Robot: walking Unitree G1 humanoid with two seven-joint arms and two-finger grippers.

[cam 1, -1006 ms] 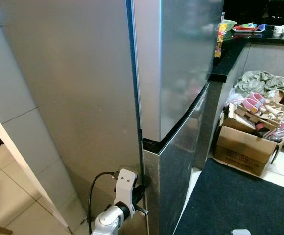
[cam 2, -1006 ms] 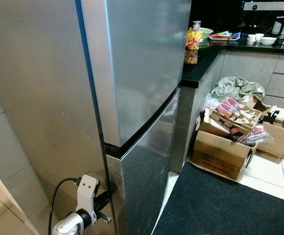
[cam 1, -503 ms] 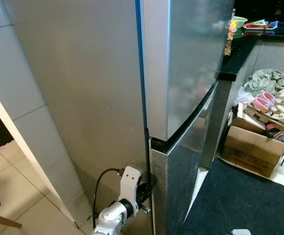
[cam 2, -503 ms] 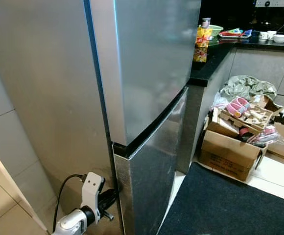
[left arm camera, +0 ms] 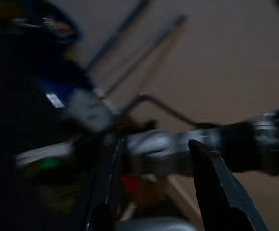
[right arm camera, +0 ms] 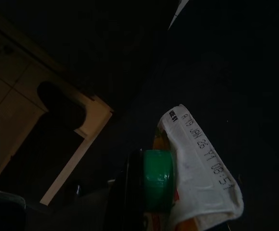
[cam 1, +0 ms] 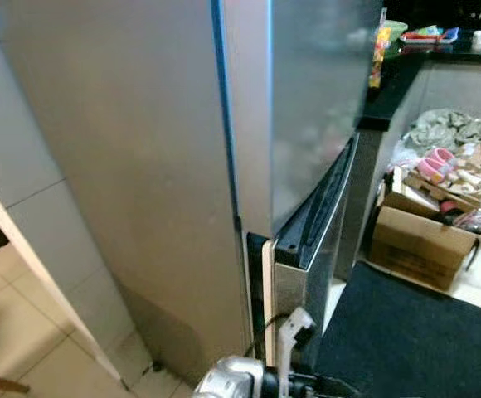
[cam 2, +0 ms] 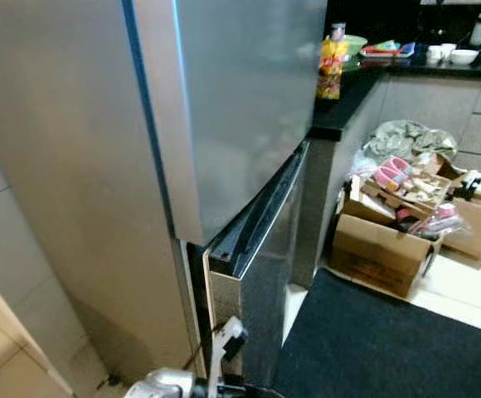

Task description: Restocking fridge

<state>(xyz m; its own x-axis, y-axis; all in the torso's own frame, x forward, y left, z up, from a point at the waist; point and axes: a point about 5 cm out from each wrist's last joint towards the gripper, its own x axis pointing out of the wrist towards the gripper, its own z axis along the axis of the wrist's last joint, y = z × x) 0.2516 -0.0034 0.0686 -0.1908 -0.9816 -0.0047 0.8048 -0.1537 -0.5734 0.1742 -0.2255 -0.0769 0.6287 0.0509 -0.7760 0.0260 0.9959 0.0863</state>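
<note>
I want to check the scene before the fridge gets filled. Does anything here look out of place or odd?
The lower fridge door stands ajar, its top edge tilted out from the fridge body, with the left gripper at its edge. Beside the fridge, an open cardboard box overflows with jumbled items on the floor.

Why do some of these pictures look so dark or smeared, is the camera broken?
Not broken. The left wrist view is smeared with blur, only one black finger reads clearly. The right wrist view is very dark; a green-capped carton catches some light. The eye views are slightly soft, with sheen on the fridge.
</note>
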